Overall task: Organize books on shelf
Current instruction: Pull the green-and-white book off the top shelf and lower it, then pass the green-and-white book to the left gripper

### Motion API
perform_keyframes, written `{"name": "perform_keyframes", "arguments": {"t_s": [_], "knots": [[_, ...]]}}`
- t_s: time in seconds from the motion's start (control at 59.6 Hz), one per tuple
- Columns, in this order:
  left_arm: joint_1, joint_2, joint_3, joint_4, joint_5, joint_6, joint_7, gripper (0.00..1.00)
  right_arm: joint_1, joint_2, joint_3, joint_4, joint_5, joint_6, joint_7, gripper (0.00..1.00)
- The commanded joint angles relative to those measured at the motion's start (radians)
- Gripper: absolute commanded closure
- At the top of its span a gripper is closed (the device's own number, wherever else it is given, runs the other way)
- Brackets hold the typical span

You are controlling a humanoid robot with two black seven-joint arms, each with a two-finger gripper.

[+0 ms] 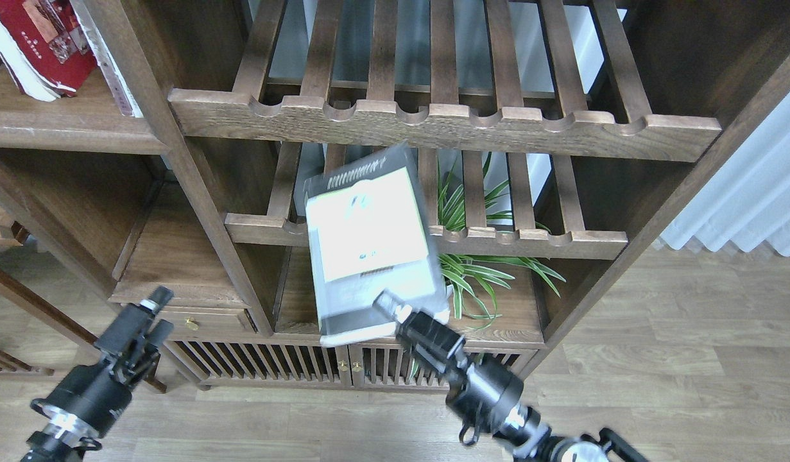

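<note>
While the red book (45, 38) leaned on the shelf (67, 125) at the upper left beside a pale book (109, 64), the left fingers (156, 314) hung low before the bookcase, holding nothing — both fingers close together, gap narrow. Further right, the black-edged book (369, 237) was tilted in the air in front of the slatted racks (446, 122), its pale yellow-green panel facing up. The right fingers (391, 308) gripped its lower edge. Behind it stood a striped plant (491, 269) — on the lower board, near the floor (677, 359).
</note>
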Motion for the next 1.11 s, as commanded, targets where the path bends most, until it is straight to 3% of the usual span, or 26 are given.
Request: {"name": "perform_keyframes", "arguments": {"t_s": [0.0,0.201,0.587,0.805,0.889,0.94,0.973,1.074,1.09], "knots": [[0.003,-0.015,0.008,-0.024,0.000,0.000,-0.002,0.01,-0.014,-0.010,-0.006,-0.005,-0.006,0.001,-0.016,0.98],[0.003,-0.055,0.031,-0.093,0.000,0.000,-0.004,0.01,-0.005,-0.024,-0.026,-0.054,-0.012,0.001,-0.077,0.97],[-0.035,-0.126,0.143,-0.106,0.003,0.000,-0.001,0.02,0.002,0.007,-0.098,-0.065,-0.018,0.001,-0.122,0.97],[-0.080,-0.195,0.200,-0.093,0.014,0.000,0.001,0.11,-0.006,0.030,-0.117,-0.065,-0.052,0.001,-0.131,0.97],[-0.080,-0.204,0.208,-0.090,0.025,0.000,0.001,0.23,-0.008,0.032,-0.118,-0.066,-0.055,0.001,-0.131,0.97],[-0.078,-0.209,0.206,-0.080,0.023,0.000,-0.010,0.43,-0.008,0.032,-0.118,-0.068,-0.056,0.001,-0.131,0.97],[-0.078,-0.212,0.206,-0.076,0.023,0.000,-0.013,0.51,-0.009,0.032,-0.118,-0.068,-0.056,0.001,-0.131,0.97],[-0.075,-0.209,0.208,-0.070,0.023,0.000,-0.014,0.61,-0.009,0.032,-0.118,-0.068,-0.056,0.001,-0.131,0.97],[-0.072,-0.204,0.208,-0.071,0.020,0.000,-0.017,0.72,-0.008,0.032,-0.118,-0.071,-0.056,0.001,-0.131,0.97]]}}
